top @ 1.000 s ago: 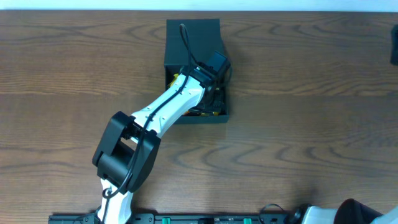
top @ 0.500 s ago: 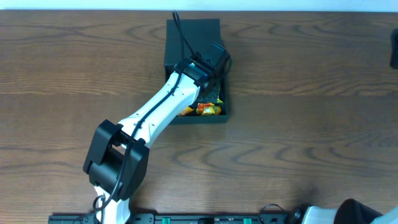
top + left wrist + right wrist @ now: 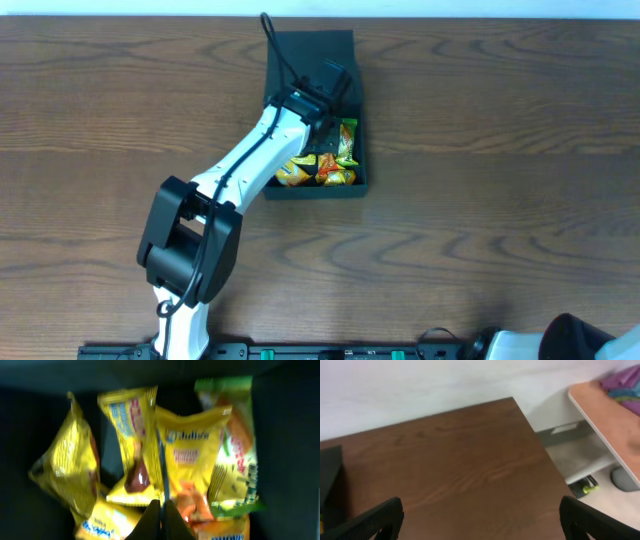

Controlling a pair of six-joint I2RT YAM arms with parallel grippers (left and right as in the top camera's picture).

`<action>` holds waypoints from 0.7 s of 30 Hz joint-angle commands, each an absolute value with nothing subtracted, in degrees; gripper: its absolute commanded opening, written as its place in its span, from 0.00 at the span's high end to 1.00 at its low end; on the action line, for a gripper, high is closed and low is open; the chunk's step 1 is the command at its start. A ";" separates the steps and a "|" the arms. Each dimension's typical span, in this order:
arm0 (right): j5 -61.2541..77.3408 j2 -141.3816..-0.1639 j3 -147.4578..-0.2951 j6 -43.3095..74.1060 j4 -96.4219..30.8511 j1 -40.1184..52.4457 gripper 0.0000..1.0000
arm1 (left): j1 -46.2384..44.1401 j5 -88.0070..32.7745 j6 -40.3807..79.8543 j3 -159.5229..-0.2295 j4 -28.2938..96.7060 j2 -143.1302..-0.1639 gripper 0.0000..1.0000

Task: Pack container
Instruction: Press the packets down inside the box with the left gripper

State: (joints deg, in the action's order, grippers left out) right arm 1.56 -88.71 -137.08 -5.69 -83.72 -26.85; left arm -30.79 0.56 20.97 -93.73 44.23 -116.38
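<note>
Right now my left gripper [image 3: 161, 515] hangs pinched shut and empty over the packets [image 3: 190, 460] in the container [image 3: 320, 48], at the table's [image 3: 500, 150] far middle, likely to tamp them. My right gripper [image 3: 480, 522] sits wide open, empty, well clear.

A dark brown wood-grain table [image 3: 500, 200] fills the overhead view under even light. Beyond its far edge is a plain pale wall [image 3: 420, 385]. To the right, across grey floor [image 3: 580, 460], a tan-topped second table [image 3: 605, 420] holds what may be folded purple and teal cloth [image 3: 626, 382].
</note>
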 commanded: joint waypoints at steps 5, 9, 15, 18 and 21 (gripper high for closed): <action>-1.08 -88.79 -137.03 -6.50 -85.45 -27.35 0.01 | -27.66 0.38 2.90 -94.61 42.11 -116.88 0.94; -1.08 -88.79 -137.03 -6.50 -86.48 -27.35 0.01 | -25.89 -1.72 4.75 -94.61 41.21 -116.90 0.94; -1.08 -88.79 -137.03 -6.50 -86.59 -27.35 0.01 | -25.52 -9.45 28.29 -94.61 38.17 -116.90 0.94; -1.08 -88.79 -137.03 -6.50 -86.59 -27.35 0.01 | -26.04 -12.67 34.02 -94.61 34.24 -116.90 0.94; -1.08 -88.77 -137.03 -6.50 -86.59 -27.35 0.01 | -26.79 -13.17 37.19 -94.61 31.62 -116.90 0.94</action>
State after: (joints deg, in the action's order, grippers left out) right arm -0.32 -88.71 -137.08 -5.69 -86.35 -26.85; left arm -26.06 -10.52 29.43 -93.78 32.38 -116.38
